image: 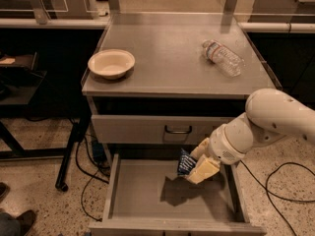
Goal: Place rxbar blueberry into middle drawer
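The middle drawer (147, 200) is pulled out below the cabinet, its grey floor bare. My gripper (196, 167) hangs over the drawer's right half, a little above the floor, and casts a shadow on it. It is shut on the rxbar blueberry (185, 163), a dark navy wrapper with white print that sticks out to the left of the cream-coloured fingers (203, 169). The white arm reaches in from the right.
On the cabinet top (167, 63) stand a cream bowl (111, 63) at the left and a clear plastic water bottle (222, 57) lying at the right. The closed drawer front with a dark loop handle (178, 130) is just above the gripper. Cables (275, 191) lie on the floor.
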`<state>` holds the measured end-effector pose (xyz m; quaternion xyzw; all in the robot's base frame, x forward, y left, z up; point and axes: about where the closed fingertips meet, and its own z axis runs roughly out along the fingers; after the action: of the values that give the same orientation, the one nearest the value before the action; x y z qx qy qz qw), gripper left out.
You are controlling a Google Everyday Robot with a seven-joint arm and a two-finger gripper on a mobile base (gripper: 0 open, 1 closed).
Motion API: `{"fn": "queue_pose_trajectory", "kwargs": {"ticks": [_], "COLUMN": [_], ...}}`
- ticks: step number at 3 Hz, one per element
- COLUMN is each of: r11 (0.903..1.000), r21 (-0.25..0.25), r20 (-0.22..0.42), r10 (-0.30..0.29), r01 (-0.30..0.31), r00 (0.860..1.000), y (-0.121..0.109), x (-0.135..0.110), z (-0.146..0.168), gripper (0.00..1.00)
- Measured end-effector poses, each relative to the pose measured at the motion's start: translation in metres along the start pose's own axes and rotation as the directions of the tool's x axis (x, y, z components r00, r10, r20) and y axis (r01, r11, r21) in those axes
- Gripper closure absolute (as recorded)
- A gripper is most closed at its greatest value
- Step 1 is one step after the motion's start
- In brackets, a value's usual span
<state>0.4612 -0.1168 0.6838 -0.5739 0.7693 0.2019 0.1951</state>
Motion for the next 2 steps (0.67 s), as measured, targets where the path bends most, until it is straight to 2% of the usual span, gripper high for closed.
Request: {"fn": "queue_pose_trajectory", "kwargs": {"ticks": [1,2], "r11": [1.0,0.9987], "r21": [0.0,0.003], "r20": [0.0,0.034], "r10": [0.0,0.05], "r01": [0.0,-0.05], "r00": [1.0,0.998], "y": [0.0,0.001], "x": [0.0,0.008], "z": [0.0,0.025], "gripper": [1.0,1.0]}}
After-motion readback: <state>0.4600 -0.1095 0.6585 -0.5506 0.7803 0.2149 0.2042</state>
